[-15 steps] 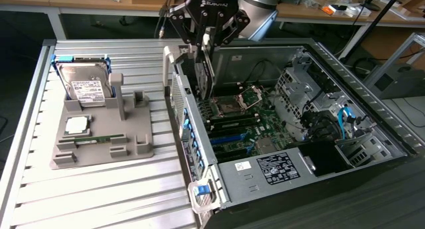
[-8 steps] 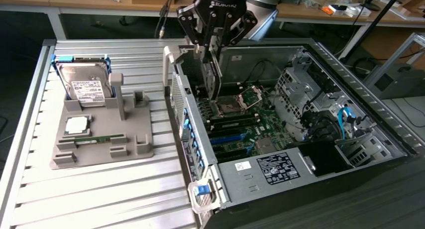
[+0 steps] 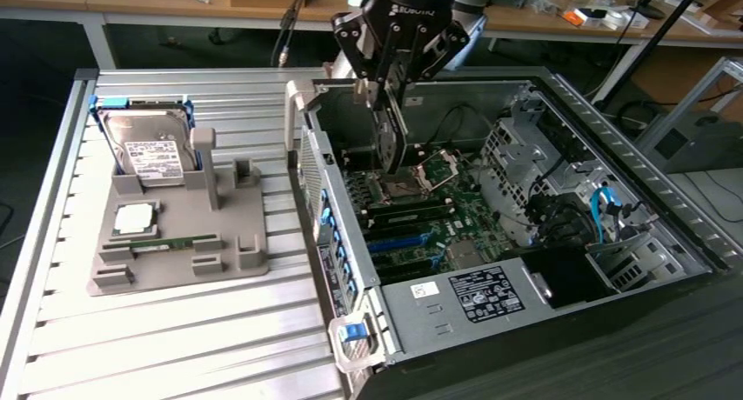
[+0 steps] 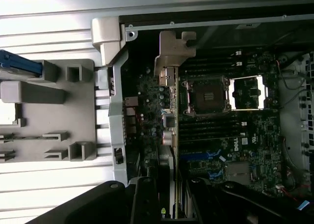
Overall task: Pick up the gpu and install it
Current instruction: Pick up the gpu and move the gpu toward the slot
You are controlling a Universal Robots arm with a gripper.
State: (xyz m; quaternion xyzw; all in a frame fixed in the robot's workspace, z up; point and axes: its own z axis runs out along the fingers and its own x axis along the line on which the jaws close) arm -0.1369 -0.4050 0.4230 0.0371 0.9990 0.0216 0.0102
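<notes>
The gpu (image 3: pixel 395 135) hangs upright and edge-on from my gripper (image 3: pixel 389 87), a thin black card with a silvery end bracket. The gripper is shut on the card's upper edge. The card is held above the open computer case (image 3: pixel 348 270), over the rear part of the motherboard (image 3: pixel 436 213) near the CPU socket. In the wrist view the gpu (image 4: pixel 169 86) runs as a narrow strip from the gripper (image 4: pixel 169 204) to its silvery bracket (image 4: pixel 174 49) by the case's back wall. The fingers (image 4: pixel 144 199) sit on either side of it.
On the slatted table toward the exterior view's left stands a grey holder (image 3: pixel 174 243). It holds a silver hard drive (image 3: pixel 151 148), a green RAM stick (image 3: pixel 163 242) and a CPU chip (image 3: pixel 134 216). Drive cages and cables (image 3: pixel 580 217) fill the case's far side.
</notes>
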